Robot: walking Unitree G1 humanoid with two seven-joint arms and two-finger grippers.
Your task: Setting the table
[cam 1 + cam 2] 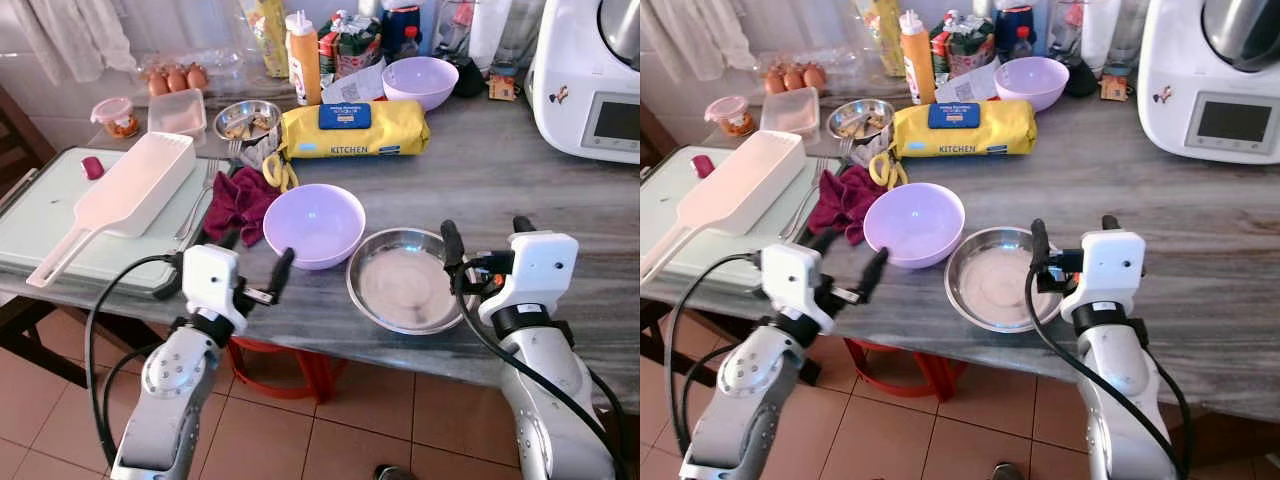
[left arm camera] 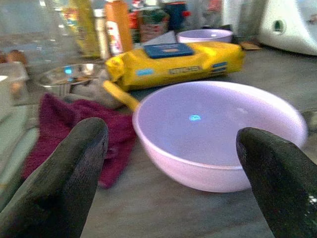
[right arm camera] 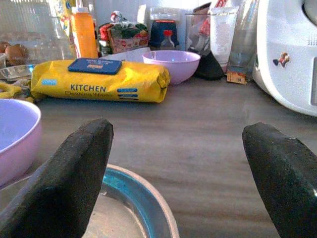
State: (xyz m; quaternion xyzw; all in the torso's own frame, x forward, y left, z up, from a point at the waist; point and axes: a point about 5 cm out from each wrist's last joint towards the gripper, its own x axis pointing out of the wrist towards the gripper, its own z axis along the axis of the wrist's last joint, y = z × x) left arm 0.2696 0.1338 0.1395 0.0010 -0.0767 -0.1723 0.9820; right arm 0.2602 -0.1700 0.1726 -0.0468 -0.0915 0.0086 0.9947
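A lilac bowl and an empty steel bowl sit side by side near the front edge of the grey counter. My left gripper is open, just in front of the lilac bowl and to its left, holding nothing. In the left wrist view that lilac bowl sits just beyond the black fingers. My right gripper is open at the steel bowl's right rim, also holding nothing. The right wrist view has the steel bowl below the spread fingers.
A maroon cloth, a yellow wipes pack, a small steel bowl and a second lilac bowl lie behind. A white handled container rests on a pale board at left. A white appliance stands back right.
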